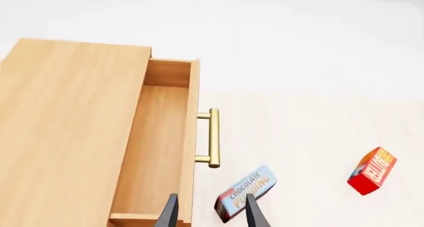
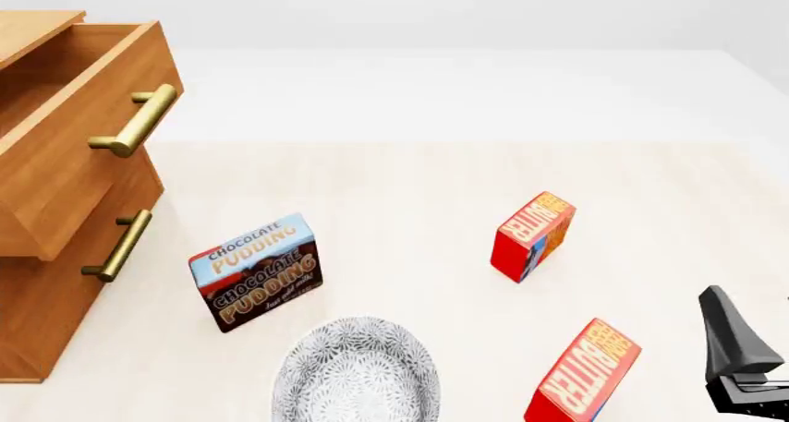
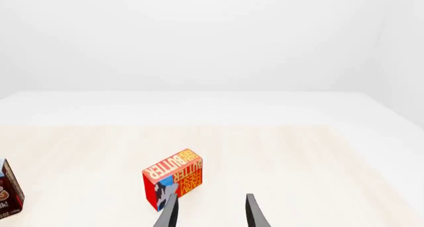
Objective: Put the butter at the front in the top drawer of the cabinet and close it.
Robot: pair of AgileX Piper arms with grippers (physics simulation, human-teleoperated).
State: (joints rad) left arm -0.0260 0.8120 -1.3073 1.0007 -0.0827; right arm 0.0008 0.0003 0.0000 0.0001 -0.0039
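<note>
The butter [image 2: 583, 374] stands tilted at the front right of the table, red with an orange lettered face. Its twin carton [image 2: 533, 235] stands farther back and also shows in the right wrist view [image 3: 174, 180] and the left wrist view [image 1: 372, 170]. The cabinet [image 2: 50, 293] is at the left. Its top drawer [image 2: 74, 154] is pulled open and empty inside [image 1: 156, 147], with its brass handle [image 1: 213, 137] facing the table. My left gripper [image 1: 212, 214] is open and empty, above the drawer front. My right gripper [image 2: 740, 357] is open and empty, right of the butter.
The Chocolate Pudding box [image 2: 253, 270] stands in front of the cabinet, also showing in the left wrist view [image 1: 245, 192]. A grey patterned bowl [image 2: 358, 376] sits at the front, between the pudding box and the butter. A lower drawer's handle [image 2: 120, 247] is shut in.
</note>
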